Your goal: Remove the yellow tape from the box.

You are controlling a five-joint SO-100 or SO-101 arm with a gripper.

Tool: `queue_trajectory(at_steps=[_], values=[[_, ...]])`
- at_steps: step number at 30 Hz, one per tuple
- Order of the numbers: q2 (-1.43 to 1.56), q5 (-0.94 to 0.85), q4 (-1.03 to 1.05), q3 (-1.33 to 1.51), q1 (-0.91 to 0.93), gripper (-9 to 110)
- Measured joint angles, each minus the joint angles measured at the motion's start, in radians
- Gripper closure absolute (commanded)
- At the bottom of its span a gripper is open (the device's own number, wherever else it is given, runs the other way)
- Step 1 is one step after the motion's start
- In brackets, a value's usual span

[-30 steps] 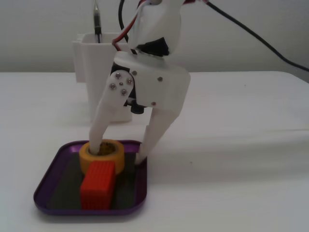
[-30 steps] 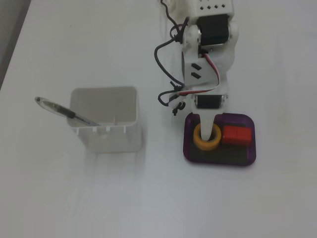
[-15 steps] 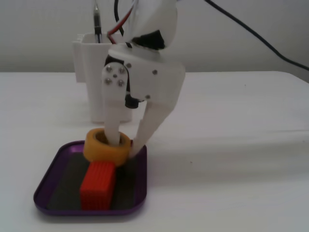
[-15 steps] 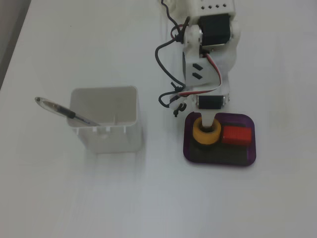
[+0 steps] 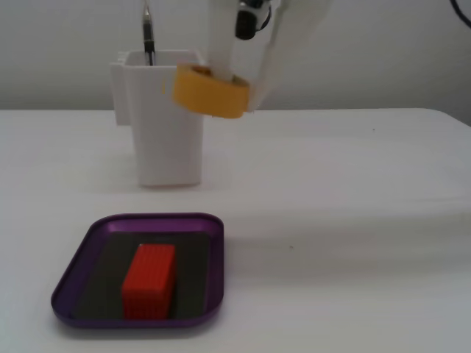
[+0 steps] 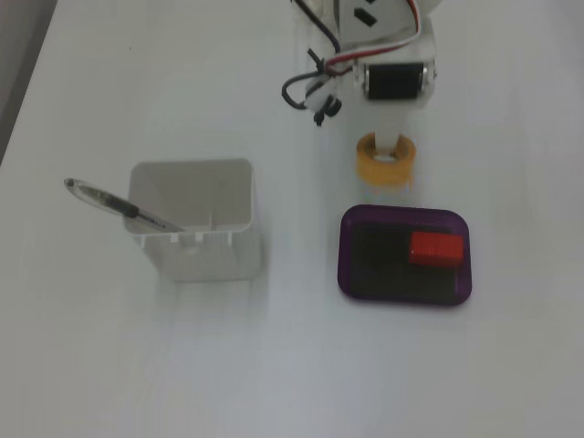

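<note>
Nearest the camera in a fixed view, the box [image 5: 143, 318] is seen lying flat on the white worktop [image 5: 353, 243]. A red block [image 5: 149, 282] is stood on its dark floor, toward the near rim. In the other fixed view the box [image 6: 354, 274] is seen from above, with the block [image 6: 435, 248] in the upper right part of its floor; the rest of the floor is bare.

Beyond the box, the tape [image 5: 210, 91] is held up in the air, well above the box and clear of it, tilted with its left side higher. In the view from above the tape [image 6: 386, 167] is seen just past the box's far rim, no part of it over the tray.

The tape is pinched by the hand [image 5: 239, 92]: one white finger [image 5: 221, 44] is passed down into the hollow core and the other is pressed against the outer wall on the right. From above, the hand [image 6: 391, 146] is seen entering from the top edge, with red and black wires beside it.

Farther back and left of the box, a white container [image 5: 163, 118] is stood upright, with a pen [image 6: 119, 206] leaned in it.
</note>
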Motion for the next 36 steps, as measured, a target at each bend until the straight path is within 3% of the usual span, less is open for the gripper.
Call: queue_trajectory(at_steps=[4, 9, 15, 30, 36], values=[[0.256, -0.031, -0.089, 0.290, -0.002, 102], [0.551, -0.034, -0.371, 0.778, 0.002, 102], [0.637, -0.034, -0.663, 1.177, 0.020, 102], [0.394, -0.041, -0.842, 1.204, 0.020, 102], [0.380, -0.038, -0.864, 1.204, 0.031, 90]])
